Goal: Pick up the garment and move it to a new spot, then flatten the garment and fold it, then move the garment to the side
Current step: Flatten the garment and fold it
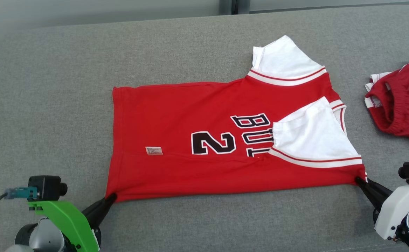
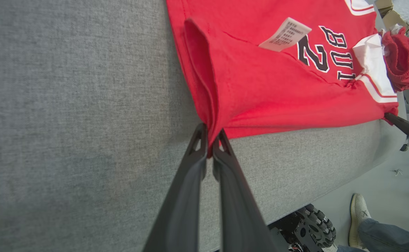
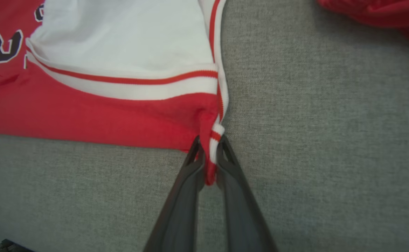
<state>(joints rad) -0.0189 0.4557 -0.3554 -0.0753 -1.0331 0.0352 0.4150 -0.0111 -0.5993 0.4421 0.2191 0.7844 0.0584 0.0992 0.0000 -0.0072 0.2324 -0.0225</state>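
Observation:
The garment (image 1: 197, 115) is a red jersey with white sleeves and black lettering, lying spread on the grey surface with its near long edge folded over. At its near-left hem corner my left gripper (image 1: 110, 198) is shut on the cloth; the left wrist view shows the red fabric (image 2: 246, 87) pinched between the two dark fingers (image 2: 209, 140). My right gripper (image 1: 359, 181) is shut on the near-right shoulder corner. In the right wrist view a bunch of red and white trim (image 3: 211, 140) is clamped between its fingertips (image 3: 209, 154). One white sleeve (image 1: 313, 136) lies folded over the chest.
Red shorts (image 1: 400, 101) lie crumpled at the far right of the grey table (image 1: 50, 87), close to the jersey's collar end. In the left wrist view a person's shoe (image 2: 360, 220) stands on the floor beyond the table edge, beside a wheeled base (image 2: 313, 231).

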